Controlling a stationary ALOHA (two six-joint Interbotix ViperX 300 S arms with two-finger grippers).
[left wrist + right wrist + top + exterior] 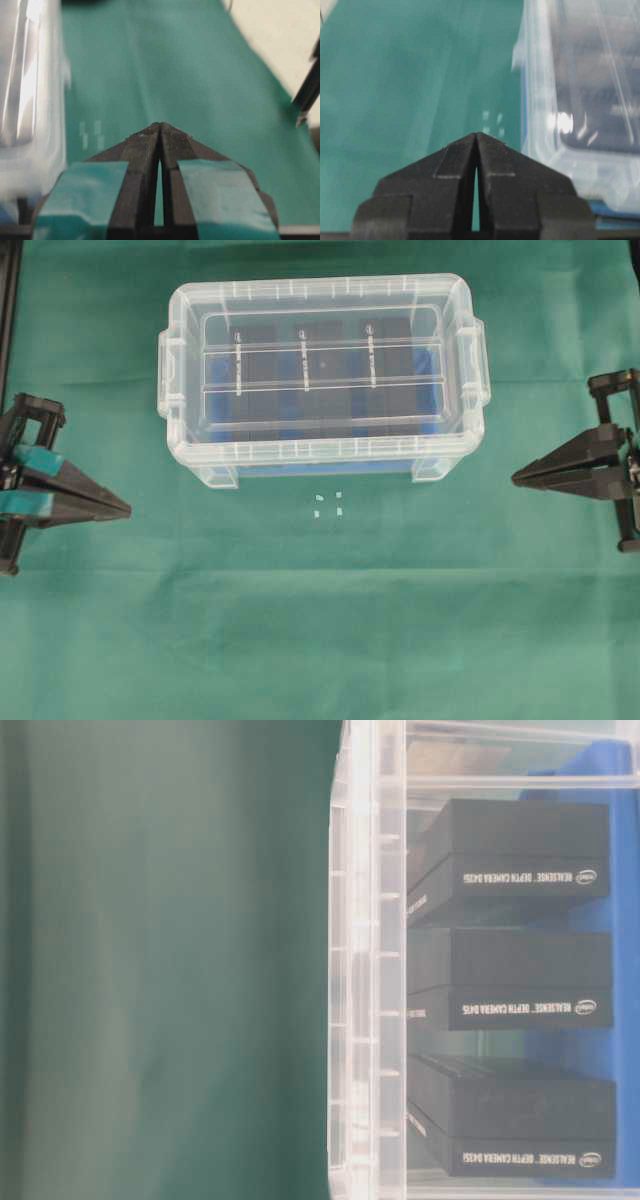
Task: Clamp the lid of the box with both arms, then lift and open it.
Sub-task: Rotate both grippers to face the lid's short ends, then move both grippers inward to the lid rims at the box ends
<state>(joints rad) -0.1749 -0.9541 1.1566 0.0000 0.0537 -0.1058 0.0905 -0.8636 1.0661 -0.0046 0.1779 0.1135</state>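
— Where's the box (322,380)?

— Middle of the green cloth (300,620), toward the far side, with the lid (322,368) sitting flat on top. Three black packs (510,985) and a blue liner (600,780) show through the clear plastic.

— And the left gripper (125,508)?

— Off to the left, well apart from the box, its fingers (145,150) pressed together at the tips, holding nothing (teal tape (85,195) on both).

— The right one?

— The right gripper (517,479) is the same: tips meeting, nothing between them, pointing at the box from the other side without touching it. A few small white marks (328,502) lie on the cloth just in front of the box.
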